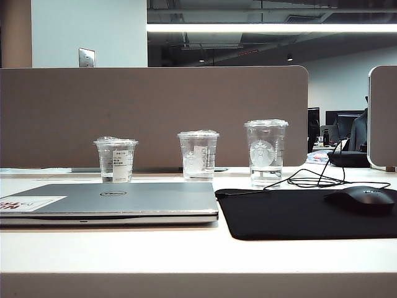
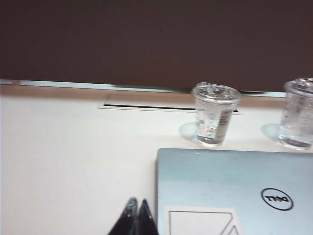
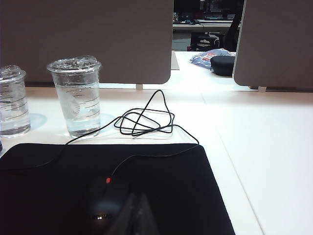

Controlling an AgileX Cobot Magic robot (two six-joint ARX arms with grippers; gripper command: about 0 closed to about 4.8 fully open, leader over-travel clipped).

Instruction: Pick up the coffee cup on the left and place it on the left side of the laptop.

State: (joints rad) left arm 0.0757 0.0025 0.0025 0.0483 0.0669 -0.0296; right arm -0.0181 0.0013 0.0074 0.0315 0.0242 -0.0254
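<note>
Three clear cups stand in a row along the counter's (image 1: 186,248) far edge, in front of the grey partition (image 1: 155,112). The coffee cup (image 1: 116,159) (shortest, domed lid, white label) is upright on the counter just behind the laptop (image 1: 111,202), near the lid's far left corner, apart from it and untouched. The mid cup (image 1: 198,154) stands further right behind the laptop's far right corner, and the tall cup (image 1: 265,152) with the round logo stands at the far edge of the mouse mat (image 1: 310,214). The laptop lies closed and flat on the counter's left half, sticker (image 1: 28,203) at its near left corner, and the mat lies just beside its right edge. A black mouse (image 1: 361,198) sits on the mat's right part, its cable (image 1: 310,180) looped on the counter behind the mat. The left gripper (image 2: 136,208) hangs over bare counter by the laptop's left edge, near side, fingertips pressed together, holding nothing. The right gripper (image 3: 135,203) is over the mat just beside the mouse, fingertips also together (blurred but no gap seen), nothing held. Neither arm shows in the exterior view.
</note>
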